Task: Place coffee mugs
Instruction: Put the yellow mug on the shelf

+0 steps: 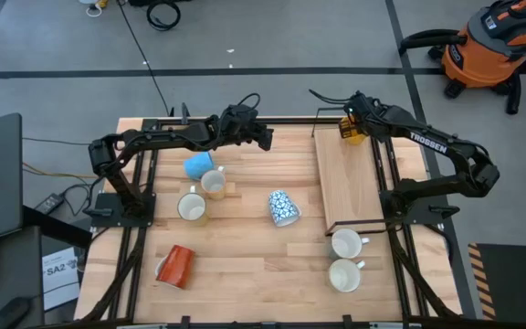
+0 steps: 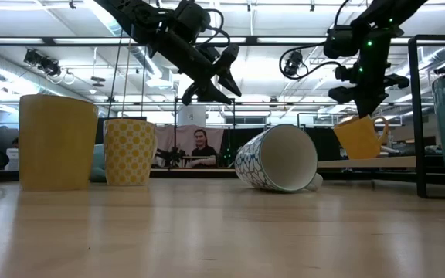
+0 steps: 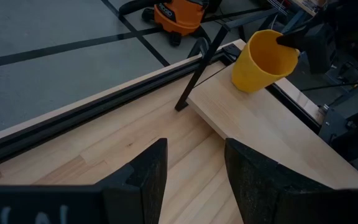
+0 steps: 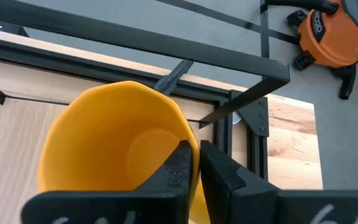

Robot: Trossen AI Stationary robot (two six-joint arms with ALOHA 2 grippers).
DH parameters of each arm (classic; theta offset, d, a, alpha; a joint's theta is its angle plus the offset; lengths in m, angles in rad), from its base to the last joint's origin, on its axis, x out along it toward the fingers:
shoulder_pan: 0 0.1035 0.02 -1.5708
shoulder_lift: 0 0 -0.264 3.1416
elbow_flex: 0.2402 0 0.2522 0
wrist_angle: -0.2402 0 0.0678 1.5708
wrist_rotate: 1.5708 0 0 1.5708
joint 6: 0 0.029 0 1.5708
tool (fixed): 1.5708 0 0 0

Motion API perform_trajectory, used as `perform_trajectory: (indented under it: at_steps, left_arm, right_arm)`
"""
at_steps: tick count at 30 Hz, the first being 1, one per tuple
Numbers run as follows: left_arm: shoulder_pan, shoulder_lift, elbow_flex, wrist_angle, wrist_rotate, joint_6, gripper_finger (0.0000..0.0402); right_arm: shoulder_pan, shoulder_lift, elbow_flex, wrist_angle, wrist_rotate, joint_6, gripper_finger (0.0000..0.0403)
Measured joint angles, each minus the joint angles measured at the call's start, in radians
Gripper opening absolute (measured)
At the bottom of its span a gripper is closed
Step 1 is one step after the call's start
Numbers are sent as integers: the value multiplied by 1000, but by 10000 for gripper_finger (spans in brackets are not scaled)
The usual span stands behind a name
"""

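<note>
The orange-yellow mug (image 1: 353, 134) is held tilted by my right gripper (image 4: 199, 167) over the far end of a raised wooden shelf (image 1: 350, 183). My left gripper (image 3: 194, 180) hangs open above the far middle of the table and touches nothing. On the table, a light blue mug (image 1: 197, 165), a cream mug (image 1: 214, 183) and a patterned cream mug (image 1: 191, 206) form a cluster. The blue-and-white mug (image 1: 282, 207) and the red-orange mug (image 1: 175, 266) lie on their sides. Two mugs with white insides (image 1: 345, 244) (image 1: 343, 274) stand near the shelf's near end. My right gripper pinches the orange-yellow mug's rim wall (image 4: 190, 140), one finger inside the cup and one outside. The fingers come from above, slanting down. The mug (image 2: 359, 136) hangs tilted below them; whether its base touches the shelf board, I cannot tell.
The shelf rests on a black metal frame (image 2: 419, 116) along the table's right side, and its board shows bare wood nearer than the mug. An orange shop vacuum (image 1: 491, 46) stands on the floor beyond the table. Bare tabletop lies between the blue-and-white mug and the near edge.
</note>
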Motion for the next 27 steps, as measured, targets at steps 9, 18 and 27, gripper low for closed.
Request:
perform_trajectory:
  at_steps: [9,18,27]
  left_arm:
    - [0,0,0,0,0,0,167]
    - [0,0,0,0,0,0,167]
    - [0,0,0,0,0,0,167]
  right_arm:
    - [0,0,0,1,4,-3,49]
    - [0,0,0,4,5,0,75]
    - [0,0,0,3,5,0,120]
